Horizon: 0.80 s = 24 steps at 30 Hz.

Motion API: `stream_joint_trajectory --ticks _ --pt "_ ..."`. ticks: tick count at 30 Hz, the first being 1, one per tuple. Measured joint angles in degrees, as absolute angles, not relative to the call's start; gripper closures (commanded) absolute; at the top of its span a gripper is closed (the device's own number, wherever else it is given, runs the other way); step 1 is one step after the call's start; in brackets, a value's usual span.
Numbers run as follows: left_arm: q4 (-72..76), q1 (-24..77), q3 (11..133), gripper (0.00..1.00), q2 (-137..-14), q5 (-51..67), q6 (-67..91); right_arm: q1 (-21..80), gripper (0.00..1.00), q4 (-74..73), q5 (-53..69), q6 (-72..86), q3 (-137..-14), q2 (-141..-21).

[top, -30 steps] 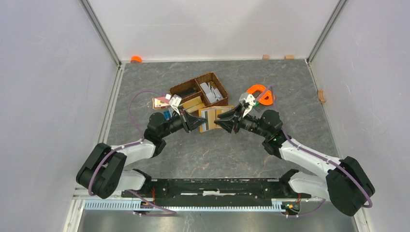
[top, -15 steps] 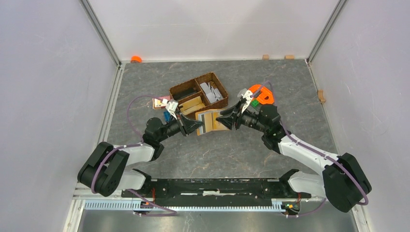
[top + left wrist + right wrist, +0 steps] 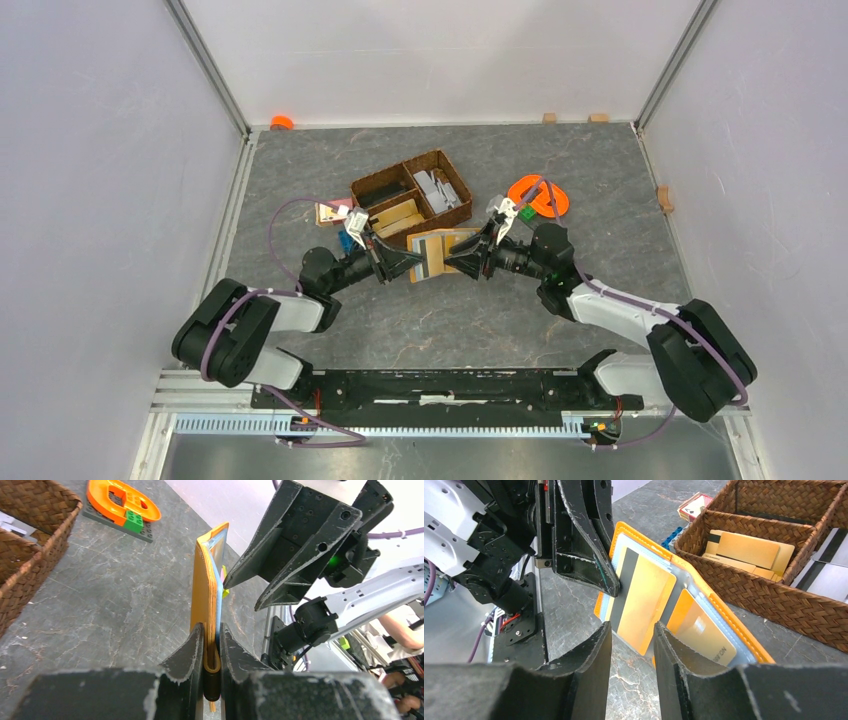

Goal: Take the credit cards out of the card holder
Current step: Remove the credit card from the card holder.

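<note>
1. Card holder. The card holder (image 3: 441, 252) sits between the two grippers, just in front of the wicker basket (image 3: 764, 595). It is open, with its light blue inner panel turned toward the right arm (whether any part of it touches the table (image 3: 420, 330) cannot be determined).

2. Left gripper. The left gripper (image 3: 212, 630) is clamped on the near edge of the card holder, one finger pressed against each face. The holder extends straight out from the jaws, seen edge-on in the left wrist view.

3. Right gripper. The right gripper (image 3: 631, 630) is partly open and has nothing clamped. Its fingertips sit on either side of the lower corner of the striped card (image 3: 644, 600), a gold card with a black band that protrudes part-way from its slot. In the left wrist view, one fingertip is just beside the holder's inner face.

4. Remaining contents. A second card (image 3: 701, 630), orange-gold with printed text, is seated in the neighbouring slot.

5. Surroundings. The basket holds gold cards (image 3: 749, 550) in one compartment and grey cards (image 3: 829, 575) in the adjacent one. The orange ring (image 3: 100, 497) rests on a grey plate (image 3: 95, 515) with a green brick (image 3: 132, 525), well apart from the holder.
</note>
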State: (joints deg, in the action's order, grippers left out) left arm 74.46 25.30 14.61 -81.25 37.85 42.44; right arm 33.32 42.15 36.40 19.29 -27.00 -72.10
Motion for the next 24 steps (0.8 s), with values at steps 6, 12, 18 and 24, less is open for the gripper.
stream_joint_trajectory --ticks 6,12,18,24 --pt "76.99 25.30 14.61 0.98 -81.87 39.83 44.31 33.19 0.63 44.01 37.30 20.97 -26.85 -73.14" --pt "78.26 25.30 14.61 0.98 -81.87 41.08 45.28 31.57 0.62 47.11 39.81 24.77 -26.85 -75.61" --pt "79.75 25.19 14.61 0.98 -81.87 42.09 46.30 30.98 0.62 50.24 42.30 27.49 -26.85 -77.19" --pt "82.52 25.15 14.63 0.98 -82.83 44.07 48.60 30.96 0.63 51.72 43.66 28.77 -26.85 -78.13"
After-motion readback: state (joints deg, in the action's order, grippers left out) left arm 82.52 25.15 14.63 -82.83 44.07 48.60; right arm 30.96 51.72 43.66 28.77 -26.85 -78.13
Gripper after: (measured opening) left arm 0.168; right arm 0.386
